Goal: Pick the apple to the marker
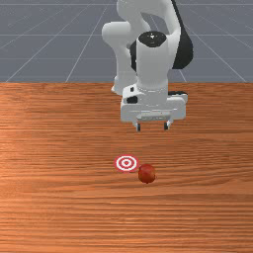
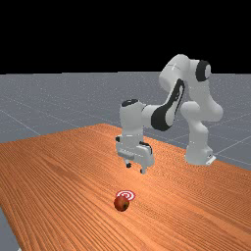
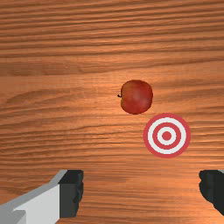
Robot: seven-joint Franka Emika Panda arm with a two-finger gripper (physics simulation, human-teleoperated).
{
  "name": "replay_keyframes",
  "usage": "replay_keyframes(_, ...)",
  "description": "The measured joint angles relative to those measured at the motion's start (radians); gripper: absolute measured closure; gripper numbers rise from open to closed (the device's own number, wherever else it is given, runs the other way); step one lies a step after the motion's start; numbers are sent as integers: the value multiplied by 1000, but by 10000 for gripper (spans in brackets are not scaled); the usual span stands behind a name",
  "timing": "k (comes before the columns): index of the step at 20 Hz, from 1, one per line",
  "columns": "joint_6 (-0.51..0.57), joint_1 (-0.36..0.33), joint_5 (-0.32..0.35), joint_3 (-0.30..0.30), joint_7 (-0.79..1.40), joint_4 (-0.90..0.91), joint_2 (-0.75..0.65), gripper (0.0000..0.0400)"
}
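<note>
Partly out of sight, the white arm point(image 1: 154, 64) runs past the top edge of the front view, its base half hidden behind its own links. At upper center there, the gripper point(image 1: 152, 127) is released, its two dark fingertips well apart above the table point(image 1: 59, 148). In the wrist view the fingers point(image 3: 71, 192) are cut off by the picture's edge — blocky black pads on pale grey metal.

Below center in the front view sits the apple point(image 1: 147, 174), just beside the marker point(image 1: 126, 163); whether their edges meet is hard to make out there. In the far view, at lower center, the apple covers part of the marker's rim — yet the wrist view gives the whole disc, a flat round target of red and white rings. The apple is rounded and smooth, deep red with a yellowish tinge near its short dark stem. Streaky orange-brown grain crosses the wooden tabletop.
</note>
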Motion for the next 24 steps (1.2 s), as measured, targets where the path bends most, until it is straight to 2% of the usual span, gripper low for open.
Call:
replay_keyframes(5,50,29,-22,-2,35,145,218,1)
replay_keyframes(12,61,21,-29,-14,37,193,266,0)
replay_keyframes(17,70,14,-38,-24,41,301,370,0)
replay_keyframes(22,101,5,-41,-33,43,330,443,0)
replay_keyframes(23,102,4,-41,-32,43,327,443,105)
replay_keyframes(24,102,4,-39,-31,41,311,427,106)
